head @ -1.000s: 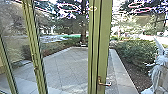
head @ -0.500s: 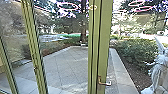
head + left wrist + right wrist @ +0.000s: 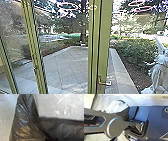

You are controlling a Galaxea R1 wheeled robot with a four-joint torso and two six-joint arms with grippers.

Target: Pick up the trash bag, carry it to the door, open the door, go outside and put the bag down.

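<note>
While you face the glass, the door's green upright (image 3: 104,50) stands a little right of centre in the head view, its handle (image 3: 105,83) low down. A slimmer green post (image 3: 37,55) leans across the left part. Past them you see the paved yard (image 3: 67,60) with a pale kerb (image 3: 122,72) along its right side, then bushes (image 3: 136,51) and a tree trunk (image 3: 83,32) farther back. At the right edge is a whitish figure (image 3: 160,72).

Your bag (image 3: 23,127) is close up to the left wrist camera, black, shiny and creased, with a bright, crinkled patch (image 3: 58,105) next to the dark plastic and grey floor (image 3: 5,125) behind. You also have black plastic with a whitish part in the right wrist view, just beside the robot's dark plate (image 3: 157,119). You cannot tell from these views whether the left or right claw is wide or narrow, or what either grips.
</note>
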